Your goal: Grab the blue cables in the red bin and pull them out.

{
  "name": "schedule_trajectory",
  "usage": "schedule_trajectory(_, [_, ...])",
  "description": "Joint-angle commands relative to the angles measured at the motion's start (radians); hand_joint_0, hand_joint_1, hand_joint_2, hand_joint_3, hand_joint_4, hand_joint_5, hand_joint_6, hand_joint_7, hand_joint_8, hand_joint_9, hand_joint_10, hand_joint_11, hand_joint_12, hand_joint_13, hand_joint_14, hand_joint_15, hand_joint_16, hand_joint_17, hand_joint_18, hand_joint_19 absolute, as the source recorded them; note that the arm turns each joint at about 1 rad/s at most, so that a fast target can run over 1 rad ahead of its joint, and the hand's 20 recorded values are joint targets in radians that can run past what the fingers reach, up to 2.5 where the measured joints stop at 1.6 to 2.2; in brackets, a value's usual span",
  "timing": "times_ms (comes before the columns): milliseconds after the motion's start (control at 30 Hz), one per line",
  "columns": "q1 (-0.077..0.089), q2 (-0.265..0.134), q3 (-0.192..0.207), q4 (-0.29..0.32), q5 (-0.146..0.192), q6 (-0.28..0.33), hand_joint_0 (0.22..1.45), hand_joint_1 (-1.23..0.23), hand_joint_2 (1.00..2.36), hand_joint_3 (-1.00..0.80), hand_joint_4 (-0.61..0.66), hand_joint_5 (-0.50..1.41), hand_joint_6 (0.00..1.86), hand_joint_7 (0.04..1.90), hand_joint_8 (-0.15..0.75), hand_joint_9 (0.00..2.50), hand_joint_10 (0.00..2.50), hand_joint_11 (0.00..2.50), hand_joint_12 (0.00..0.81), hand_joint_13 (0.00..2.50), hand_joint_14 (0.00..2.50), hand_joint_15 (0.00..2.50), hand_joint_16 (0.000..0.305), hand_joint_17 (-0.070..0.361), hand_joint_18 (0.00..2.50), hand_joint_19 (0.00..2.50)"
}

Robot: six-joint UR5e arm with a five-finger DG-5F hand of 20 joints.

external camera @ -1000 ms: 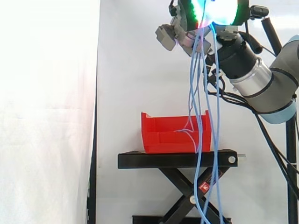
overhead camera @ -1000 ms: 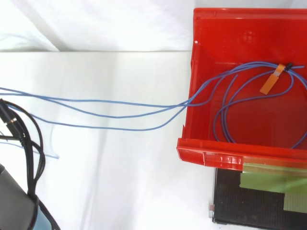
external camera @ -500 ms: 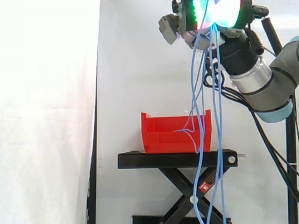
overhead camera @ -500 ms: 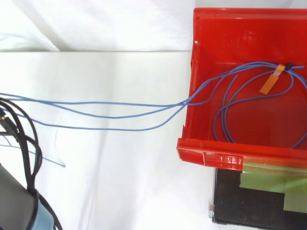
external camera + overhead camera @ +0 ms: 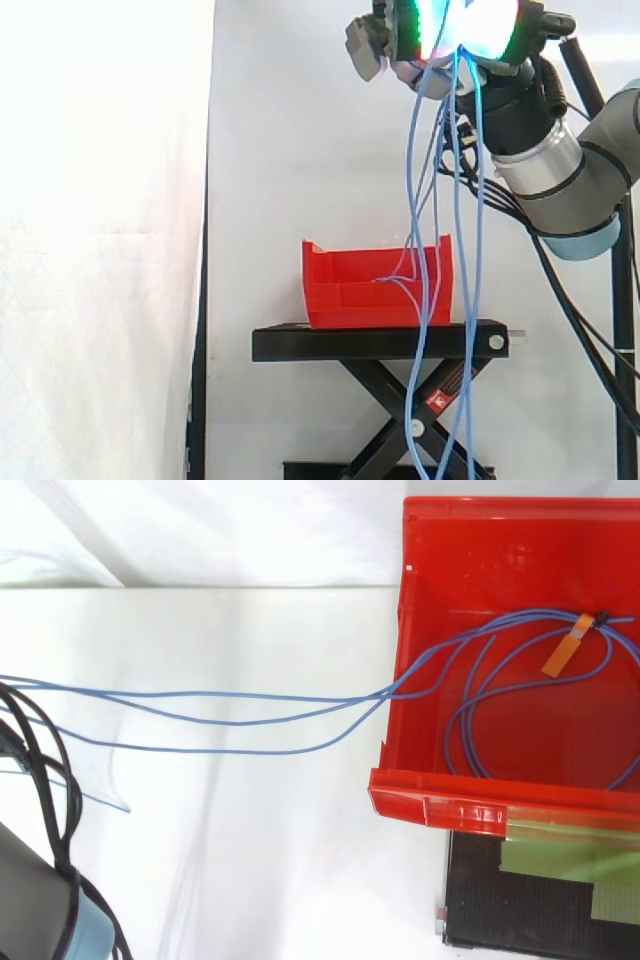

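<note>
High above the red bin, at the top of the side view, my hand is shut on the blue cables. Several strands hang from it. Some run down into the bin, others drop past the stand toward the floor. From above, the cables stretch from the left edge over the bin's left wall. A loop of cable with an orange tag still lies on the bin floor.
The bin sits on a black scissor-lift stand, whose top shows below the bin in the top view. A white curtain hangs behind. The arm reaches in from the right of the side view.
My hand has moved a little sideways and tipped, drawing the hanging strands slightly along. The loop in the bin has barely shifted.
</note>
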Motion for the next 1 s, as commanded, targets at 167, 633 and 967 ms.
schedule_trajectory(167, [-0.005, 0.000, 0.000, 0.029, -0.047, -0.045, 0.79, -0.96, 1.00, -1.00, 0.25, 1.12, 0.01, 0.81, 0.057, 1.44, 0.03, 1.85, 0.397, 1.70, 0.00, 1.69, 0.043, 0.096, 1.00, 1.11])
schedule_trajectory(633, [-0.009, 0.000, 0.000, 0.085, -0.103, -0.096, 0.79, -0.96, 1.00, -1.00, 0.26, 1.12, 0.01, 0.80, 0.064, 1.43, 0.03, 1.85, 0.402, 1.70, 0.00, 1.70, 0.043, 0.096, 1.00, 1.11])
schedule_trajectory(967, [-0.009, 0.000, 0.000, -0.048, -0.021, -0.065, 0.79, -0.96, 1.00, -1.00, 0.25, 1.12, 0.01, 0.80, 0.056, 1.43, 0.03, 1.88, 0.400, 1.70, 0.00, 1.70, 0.043, 0.097, 1.00, 1.11])
